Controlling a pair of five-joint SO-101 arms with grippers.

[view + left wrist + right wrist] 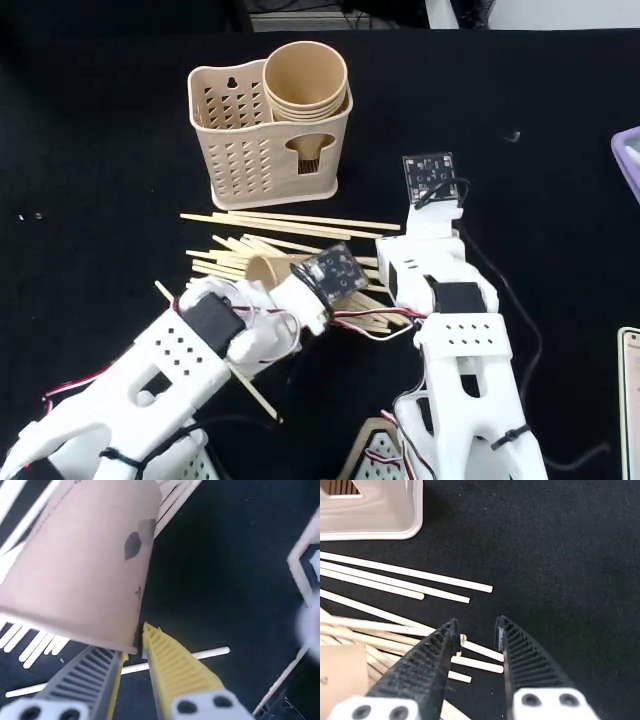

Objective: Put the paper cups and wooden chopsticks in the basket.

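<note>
— Where is the loose paper cup to be found?
— It is seen lying on its side upon the spread of wooden chopsticks, in front of the basket on the black desk. Its rim is taken by the left hand.
— Is that hand closed on it?
— The cup wall is seen wedged at the rim between the grey finger and the yellow finger. The hand appears to be clamped on it, though the contact itself is partly hidden by the cup.
— And the right hand?
— Its two fingers are held apart, just above the chopstick ends nearest the right arm. One chopstick tip is seen just beside a fingertip; whether it is touched cannot be told.
— What is already held by the basket?
— A stack of paper cups is stood upright in the compartment on the right arm's side, its mouth raised above the basket's rim.
— How are the chopsticks laid?
— They are scattered flat between the basket and the arms. A few long ones are set apart nearest the basket, and the rest are crossed in a heap under the cup. A single chopstick is seen lying apart, partly under the left arm.
— Anything else?
— A purple object is cut off at the desk's edge, well apart.
</note>
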